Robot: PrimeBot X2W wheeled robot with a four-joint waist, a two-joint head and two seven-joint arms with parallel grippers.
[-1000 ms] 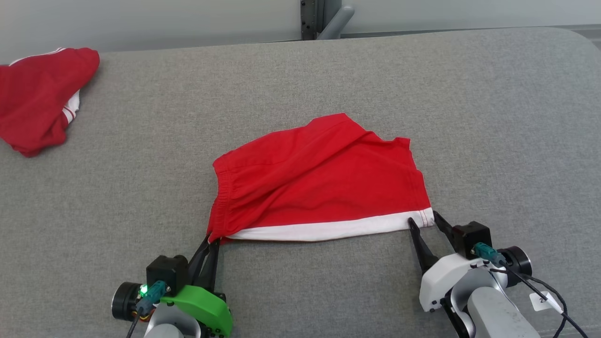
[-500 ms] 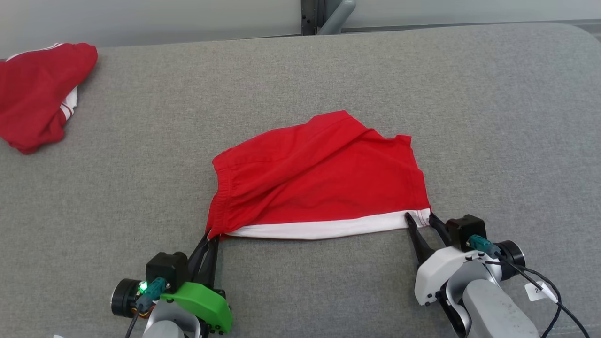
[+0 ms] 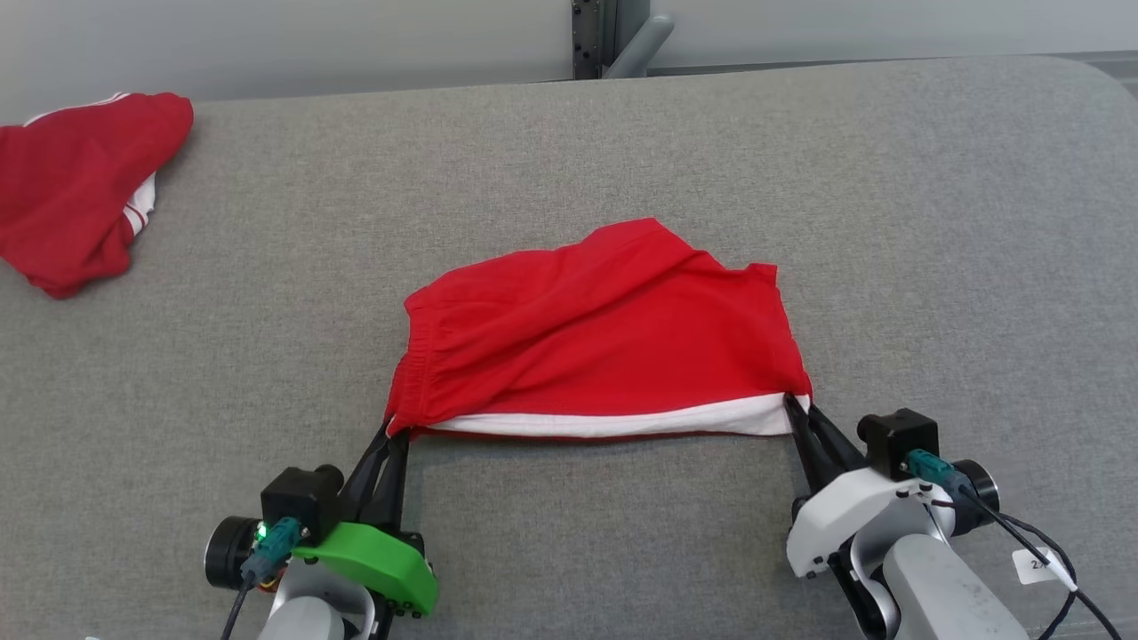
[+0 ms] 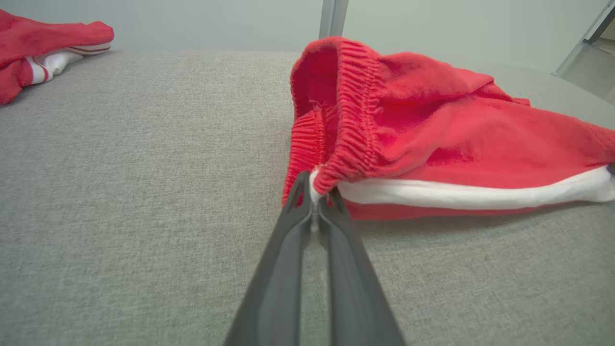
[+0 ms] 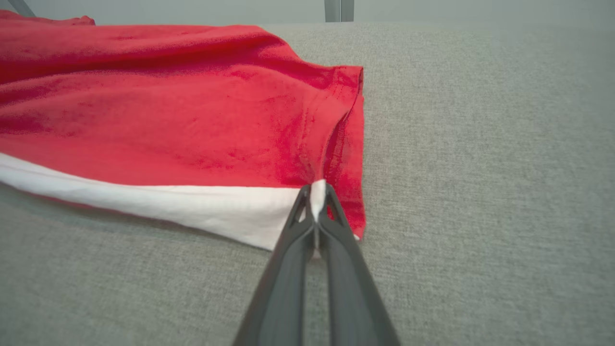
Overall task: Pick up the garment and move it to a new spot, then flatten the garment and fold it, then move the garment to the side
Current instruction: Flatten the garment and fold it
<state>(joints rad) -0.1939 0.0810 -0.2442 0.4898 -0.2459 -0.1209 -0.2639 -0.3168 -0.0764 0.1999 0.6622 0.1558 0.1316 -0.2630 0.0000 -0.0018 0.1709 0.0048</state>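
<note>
**Item:** red shorts [image 3: 605,338], lying about mid-way across a grey upholstered table [image 3: 933,222].

**Edges of the shorts:**
- The gathered elastic waistband [image 4: 355,120] forms the left side.
- A white band [image 3: 622,422] runs the whole near edge. It is drawn straight between the two grippers, with a thin shadow under it.
- The leg hem closes the right side.
- The far edge humps up in loose folds.

**Left gripper** [image 3: 397,433]: at the near-left corner of the shorts, jaws pressed together on the cloth where the waistband meets the white band.

**Right gripper** [image 3: 794,407]: at the near-right corner of the shorts, jaws clamped on the end of the white band beside the leg hem.

**Open room:**
- To the right of the shorts, grey surface spreads wide as far as the table's rounded far corner.
- A broad strip lies behind the shorts, up to the far table edge.
- Another wide stretch lies to the left of the shorts.

**Other goods:**
- A second red garment [image 3: 71,187], crumpled and white-striped, lies well apart to the far left of the shorts.
- A metal post [image 3: 591,36] stands behind the shorts, past the table's far edge.
</note>
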